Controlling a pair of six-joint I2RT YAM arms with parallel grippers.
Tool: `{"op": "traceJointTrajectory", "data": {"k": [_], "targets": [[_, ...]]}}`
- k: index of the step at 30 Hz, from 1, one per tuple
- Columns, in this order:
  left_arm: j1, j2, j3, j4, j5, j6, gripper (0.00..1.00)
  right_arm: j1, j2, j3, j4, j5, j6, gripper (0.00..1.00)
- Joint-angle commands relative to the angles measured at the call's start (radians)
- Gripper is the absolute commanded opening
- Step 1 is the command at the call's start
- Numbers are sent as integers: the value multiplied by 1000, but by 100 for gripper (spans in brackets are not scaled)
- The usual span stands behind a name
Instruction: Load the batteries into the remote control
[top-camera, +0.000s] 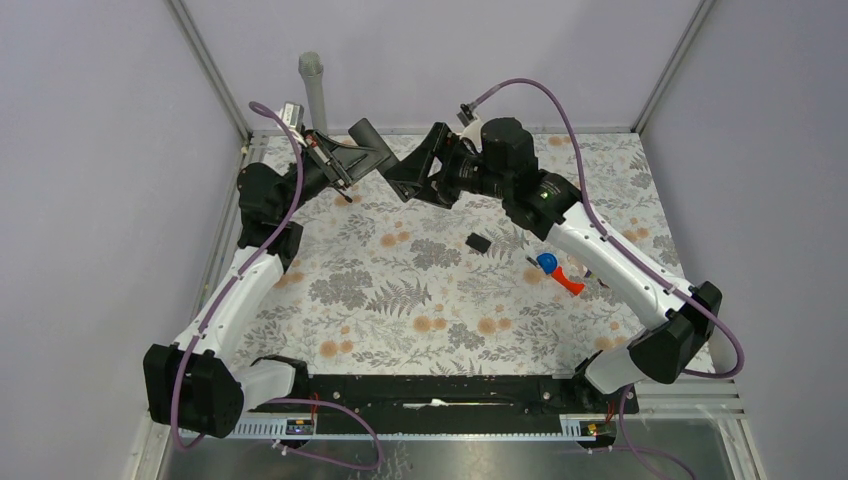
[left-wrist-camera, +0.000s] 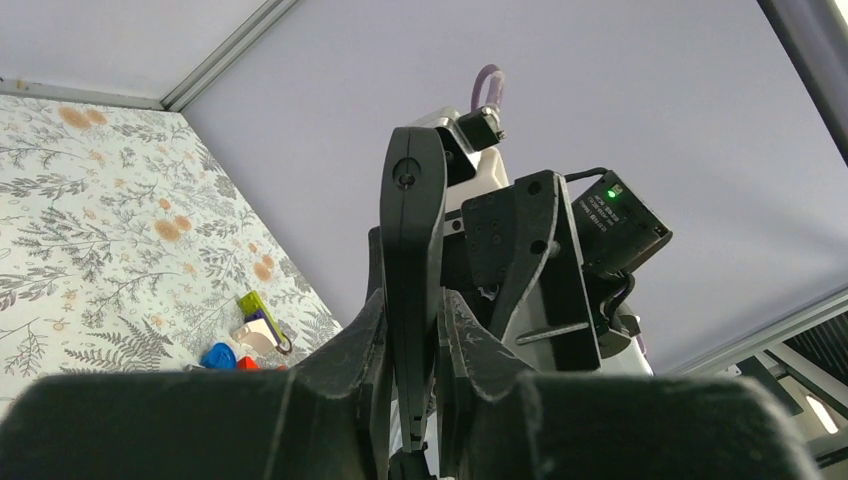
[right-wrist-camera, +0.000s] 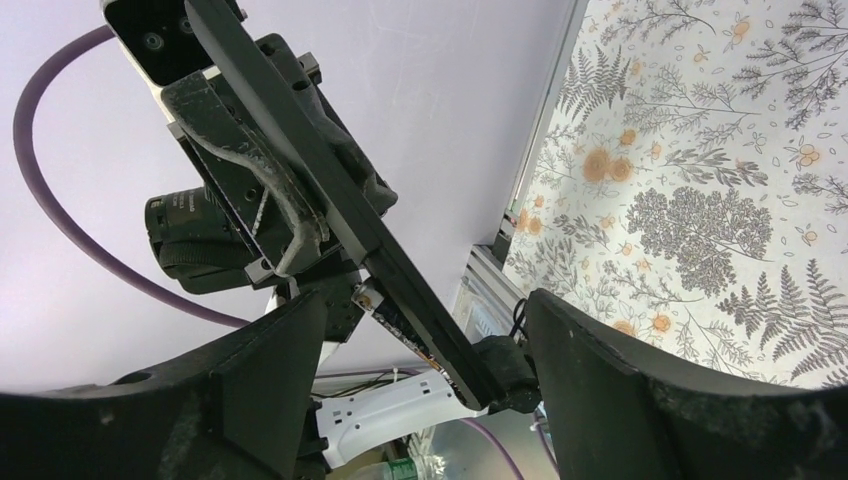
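The remote control (left-wrist-camera: 410, 230) is a slim black bar held edge-on between the fingers of my left gripper (left-wrist-camera: 412, 335), which is shut on it. In the top view the left gripper (top-camera: 345, 165) holds the remote (top-camera: 368, 133) raised at the back of the table. My right gripper (top-camera: 412, 175) faces it, open. In the right wrist view the remote (right-wrist-camera: 300, 160) runs diagonally and its lower end lies between the spread fingers of the right gripper (right-wrist-camera: 425, 305) without touching them. A small silvery bit (right-wrist-camera: 365, 295) shows on the remote's underside; I cannot tell whether it is a battery.
A short stubby black piece (top-camera: 478, 242) lies mid-table. Red-and-blue toy pieces (top-camera: 556, 271) lie to the right by the right forearm, also in the left wrist view (left-wrist-camera: 220, 355). A grey microphone (top-camera: 312, 85) stands at the back wall.
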Motion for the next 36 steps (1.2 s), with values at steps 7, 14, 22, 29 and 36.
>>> {"op": "traceJointTrajectory", "data": {"k": [7, 14, 22, 29, 36], "targets": [[6, -28, -9, 114, -3, -10, 0, -25, 7, -30, 114, -55, 82, 77], [6, -23, -16, 153, 1, -26, 0, -28, 15, -38, 136, -70, 99, 74], [6, -20, -6, 132, -6, -36, 0, -29, 10, -54, 144, -69, 102, 70], [6, -25, 10, 69, -21, -44, 0, -33, 1, -80, 163, -69, 112, 67], [6, -32, 33, 35, -34, -67, 0, -38, -12, -105, 186, -66, 113, 65]]}}
